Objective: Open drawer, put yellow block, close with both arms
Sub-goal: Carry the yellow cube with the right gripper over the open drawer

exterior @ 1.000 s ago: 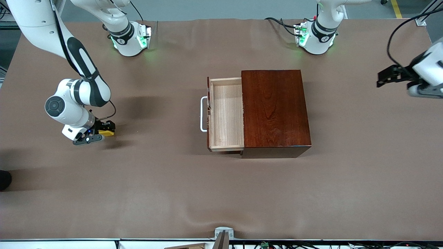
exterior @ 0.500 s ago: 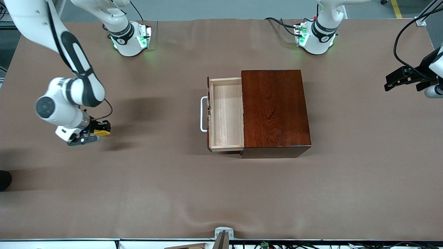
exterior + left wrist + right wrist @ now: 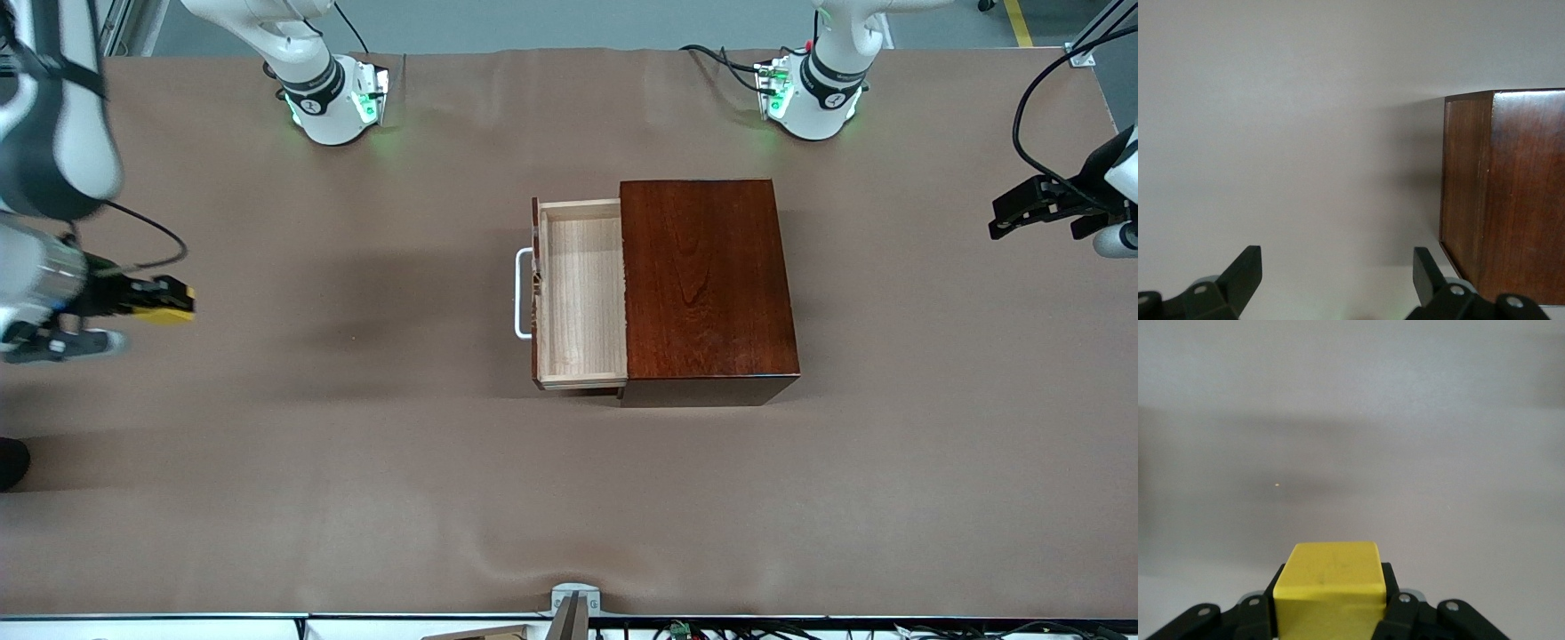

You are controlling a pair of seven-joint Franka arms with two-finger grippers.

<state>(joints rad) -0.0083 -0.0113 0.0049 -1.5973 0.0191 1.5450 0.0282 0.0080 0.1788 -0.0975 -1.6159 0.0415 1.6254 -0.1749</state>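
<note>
The yellow block is clamped in my right gripper, which is shut on it and held up in the air over the bare table at the right arm's end. The drawer of pale wood stands pulled out of the reddish-brown box with nothing in it, its white handle pointing toward the right arm's end. My left gripper hangs open over the table at the left arm's end, apart from the box, with nothing between its fingers.
A brown cloth covers the whole table. The two arm bases glow green along the table edge farthest from the front camera. A small metal bracket sits at the edge nearest that camera.
My right arm has lifted and swung outward toward its end of the table, carrying the yellow block. The left gripper drew back a little toward its own end, then held still.
</note>
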